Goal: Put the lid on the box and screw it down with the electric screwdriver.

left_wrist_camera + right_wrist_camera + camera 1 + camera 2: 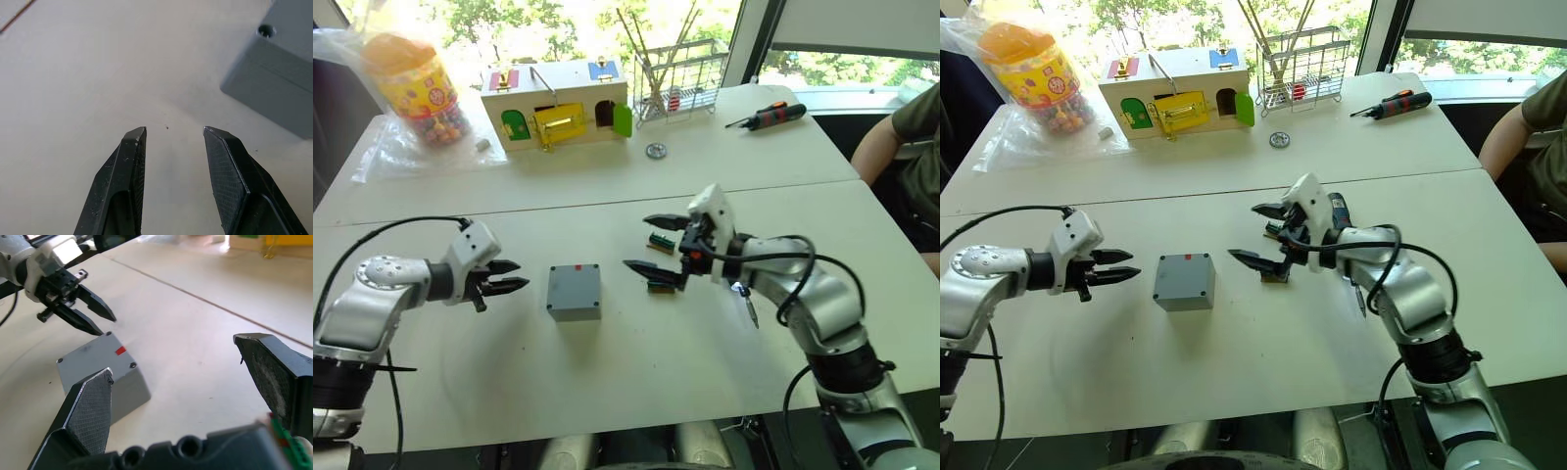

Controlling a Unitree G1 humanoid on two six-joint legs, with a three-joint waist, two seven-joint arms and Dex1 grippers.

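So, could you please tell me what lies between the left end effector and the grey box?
Nothing: in the left eye view, only bare white table separates the left end effector from the box.

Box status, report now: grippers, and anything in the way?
Left gripper open, empty. Right gripper open, empty. Box between them, lid on. Small green parts beneath right gripper.

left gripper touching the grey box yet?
Apart. The left eye view shows bare table between the left gripper and the box; the left wrist view shows the open jaws short of it.
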